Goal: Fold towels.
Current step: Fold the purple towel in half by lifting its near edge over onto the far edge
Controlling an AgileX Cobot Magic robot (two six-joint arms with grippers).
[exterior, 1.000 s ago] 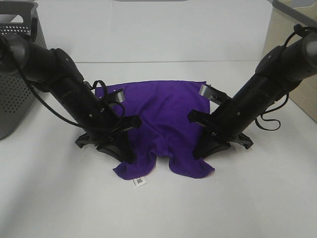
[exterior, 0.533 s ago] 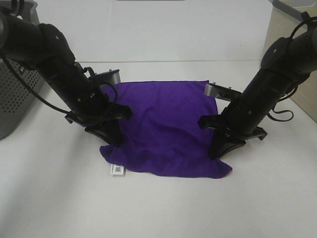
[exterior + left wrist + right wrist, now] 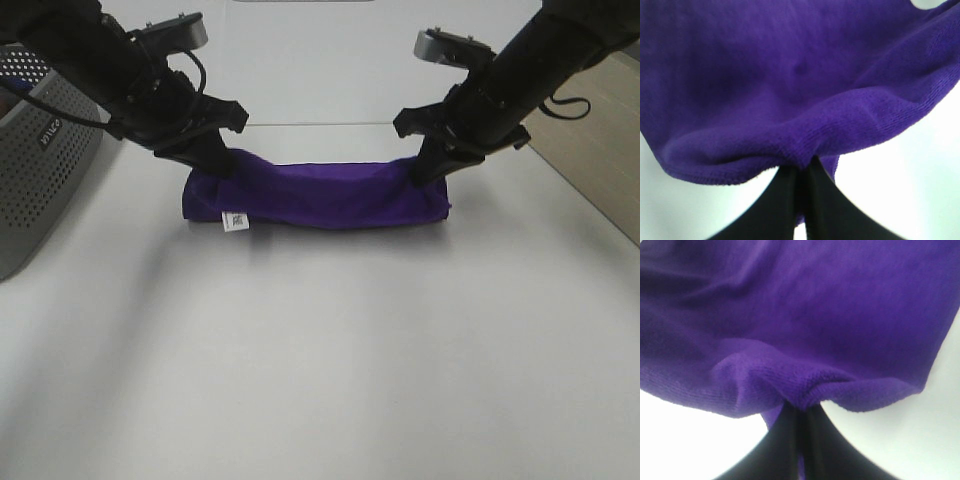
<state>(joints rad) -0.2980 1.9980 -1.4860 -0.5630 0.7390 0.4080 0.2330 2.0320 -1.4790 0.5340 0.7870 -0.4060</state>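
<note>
The deep purple, square, soft microfibre towel (image 3: 320, 195) is lying as a long doubled band across the far part of the white table (image 3: 320, 380), near the grey perforated plastic basket (image 3: 40, 170); its small white tag (image 3: 234, 221) is showing at the left end; whether the band's lower fold is resting on the table or hanging just clear of it, I cannot tell; the left tool (image 3: 215, 160) is pinching the cloth's upper edge at the left end and the right tool (image 3: 432, 165) is doing likewise at the right end; in both wrist views the black fingers (image 3: 785, 210) are closed tight on a gathered hem, with pile bunching over the tips; judging by the drape, the cloth is behaving as light, limp and unbreakable, grippy rather than slippery, sagging wherever nothing is supporting it; the best holds are probably the corners or the hem, with the span kept taut between the two tools so the crease is running straight.
</note>
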